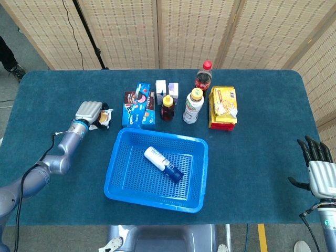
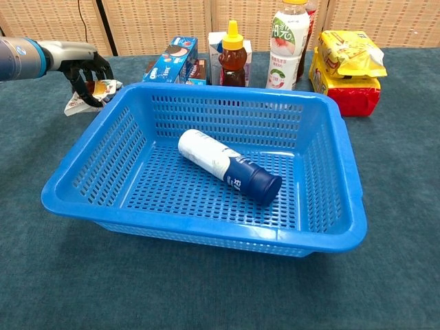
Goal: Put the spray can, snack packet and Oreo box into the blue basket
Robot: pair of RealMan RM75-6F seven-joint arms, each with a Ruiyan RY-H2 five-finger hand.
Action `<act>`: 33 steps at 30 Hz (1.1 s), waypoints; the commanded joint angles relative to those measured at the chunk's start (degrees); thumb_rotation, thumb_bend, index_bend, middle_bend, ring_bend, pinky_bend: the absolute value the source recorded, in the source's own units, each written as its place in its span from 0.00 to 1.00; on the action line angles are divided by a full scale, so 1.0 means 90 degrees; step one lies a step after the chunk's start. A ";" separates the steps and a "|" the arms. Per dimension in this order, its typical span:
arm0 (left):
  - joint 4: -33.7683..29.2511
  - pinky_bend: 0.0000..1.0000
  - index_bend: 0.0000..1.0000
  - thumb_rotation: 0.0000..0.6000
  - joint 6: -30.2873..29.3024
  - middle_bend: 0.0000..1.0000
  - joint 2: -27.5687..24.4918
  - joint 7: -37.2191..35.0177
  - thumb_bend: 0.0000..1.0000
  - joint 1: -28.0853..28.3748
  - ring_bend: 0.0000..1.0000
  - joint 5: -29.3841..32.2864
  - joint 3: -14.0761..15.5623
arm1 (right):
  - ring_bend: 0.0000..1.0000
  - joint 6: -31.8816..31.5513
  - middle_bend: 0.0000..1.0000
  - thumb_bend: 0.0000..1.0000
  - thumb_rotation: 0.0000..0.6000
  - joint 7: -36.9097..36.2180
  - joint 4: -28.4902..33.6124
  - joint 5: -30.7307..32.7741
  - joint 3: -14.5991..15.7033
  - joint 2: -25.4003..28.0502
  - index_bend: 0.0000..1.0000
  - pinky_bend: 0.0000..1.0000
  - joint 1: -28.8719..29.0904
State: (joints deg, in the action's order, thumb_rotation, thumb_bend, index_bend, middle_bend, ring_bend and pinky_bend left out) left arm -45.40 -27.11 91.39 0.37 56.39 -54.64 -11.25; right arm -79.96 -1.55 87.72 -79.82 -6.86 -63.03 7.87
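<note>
Nearest the cameras, the blue basket fills the middle of the chest view and sits low and centre in the head view. The spray can lies on its side inside it, dark cap toward the lower right.

At the lower right edge of the head view the right hand hangs off the table edge, fingers spread and holding nothing.

Further back, at the left of both views, the left hand has its fingers curled around the snack packet, gripping it just beside the basket's far left corner; the packet's pale edge pokes out below the fingers. In the head view the hand covers most of the packet.

Beyond the basket, the Oreo box lies on top of other boxes, touching the basket's far rim in the chest view. To its right stand a honey bottle, a white drink bottle and a cola bottle, then a stack of yellow and red packets.
</note>
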 commanded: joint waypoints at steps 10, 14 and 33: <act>-0.3569 0.53 0.42 1.00 -0.2235 0.43 -0.2125 -0.0855 0.29 -0.0816 0.42 -0.1592 -0.0577 | 0.00 -0.0138 0.00 0.00 1.00 -0.0958 -0.0754 -0.0354 0.0119 0.0083 0.00 0.00 -0.0105; -0.4808 0.53 0.42 1.00 -0.3016 0.43 -0.2491 -0.0989 0.29 -0.0946 0.42 -0.2672 -0.0528 | 0.00 -0.0180 0.00 0.00 1.00 -0.0918 -0.0668 -0.0434 0.0136 0.0102 0.00 0.00 -0.0100; -0.5940 0.53 0.40 1.00 -0.2374 0.42 -0.1774 0.0350 0.28 -0.0360 0.40 -0.3473 0.0277 | 0.00 -0.0224 0.00 0.00 1.00 -0.0818 -0.0329 -0.0350 0.0084 0.0237 0.00 0.00 -0.0130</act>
State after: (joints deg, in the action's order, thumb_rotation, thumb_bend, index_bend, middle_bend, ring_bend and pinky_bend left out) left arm -99.04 -49.41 74.75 2.28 52.72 -86.14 -9.61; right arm -81.98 -8.92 84.76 -82.98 -6.10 -60.90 6.70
